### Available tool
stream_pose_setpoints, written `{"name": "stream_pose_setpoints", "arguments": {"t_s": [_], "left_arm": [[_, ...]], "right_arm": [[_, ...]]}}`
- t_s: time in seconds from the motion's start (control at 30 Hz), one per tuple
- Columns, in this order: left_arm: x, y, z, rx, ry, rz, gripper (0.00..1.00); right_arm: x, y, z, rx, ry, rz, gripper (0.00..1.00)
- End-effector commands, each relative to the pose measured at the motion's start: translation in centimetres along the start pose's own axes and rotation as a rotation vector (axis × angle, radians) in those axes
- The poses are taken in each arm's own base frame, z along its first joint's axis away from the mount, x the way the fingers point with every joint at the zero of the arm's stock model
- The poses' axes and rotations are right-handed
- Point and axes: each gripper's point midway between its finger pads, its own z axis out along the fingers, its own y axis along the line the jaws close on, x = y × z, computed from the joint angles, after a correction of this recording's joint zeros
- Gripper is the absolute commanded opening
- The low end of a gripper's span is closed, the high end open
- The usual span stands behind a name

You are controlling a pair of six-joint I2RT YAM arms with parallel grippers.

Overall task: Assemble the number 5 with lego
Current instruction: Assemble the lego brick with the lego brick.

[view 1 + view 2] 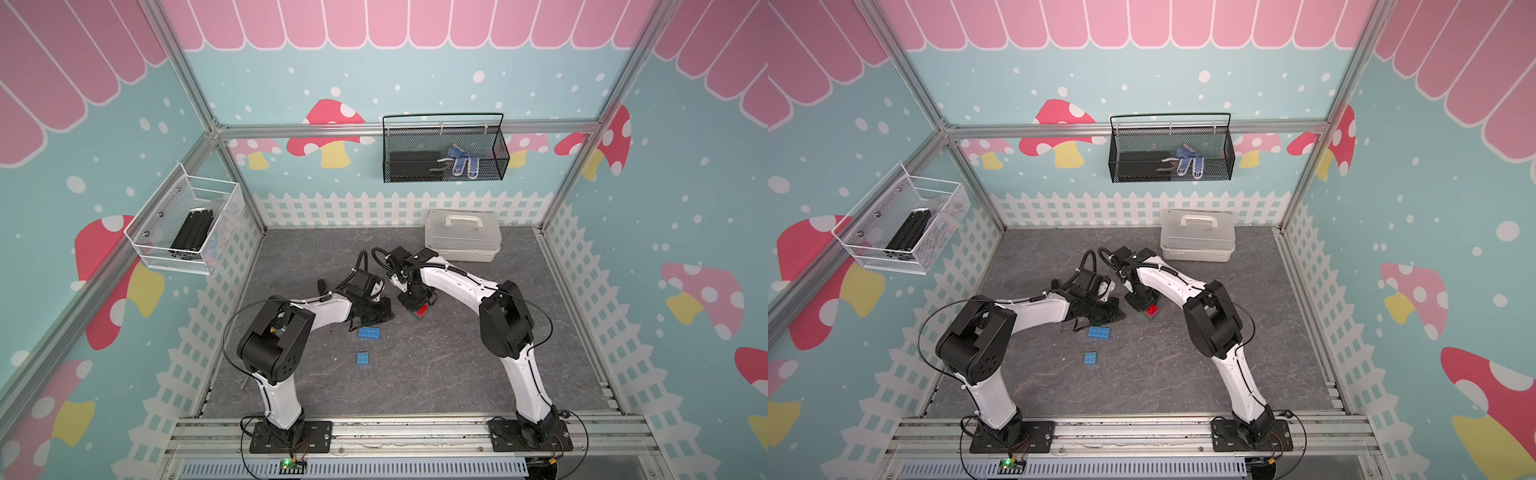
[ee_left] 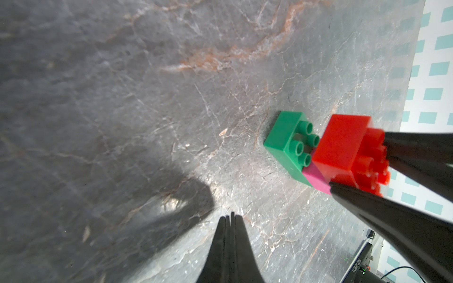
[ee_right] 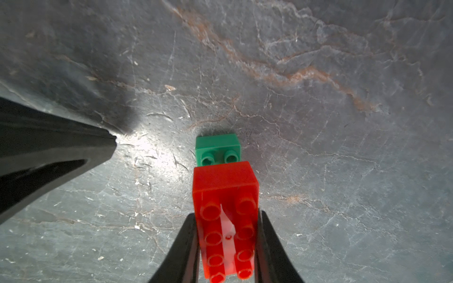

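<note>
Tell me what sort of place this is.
Probably a robot training cell dressed as a playroom: an aluminium frame with mushroom-print walls encloses a grey tabletop, and the left arm and right arm are bolted to its front rail.

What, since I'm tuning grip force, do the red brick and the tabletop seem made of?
The red brick: likely hard moulded plastic, glossy; crisp studs, bright highlights. The tabletop: grey stone-look, veined, scuffed, semi-matte; real slate or printed laminate, cannot tell.

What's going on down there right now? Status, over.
Left gripper shut, empty. Right gripper shut on red brick, stacked on pink brick over green brick. Two blue bricks loose. Nothing blocking.
</note>
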Motion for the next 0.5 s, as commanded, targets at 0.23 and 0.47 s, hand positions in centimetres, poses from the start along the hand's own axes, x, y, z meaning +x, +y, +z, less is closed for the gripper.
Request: {"name": "stream_pose_setpoints", "arguments": {"t_s": [0.23,0.47], "left_arm": [[-0.7,-0.9,-1.5,0.025,-0.036,0.010,0.00],[-0.7,-1.1,-1.8,0.030,-0.040,0.010,0.00]], "right_arm": [[2.3,2.9,3.4,-0.104,0.133,-0.011,0.55],[1.9,2.1,1.7,-0.070,0.104,-0.004,0.73]]}}
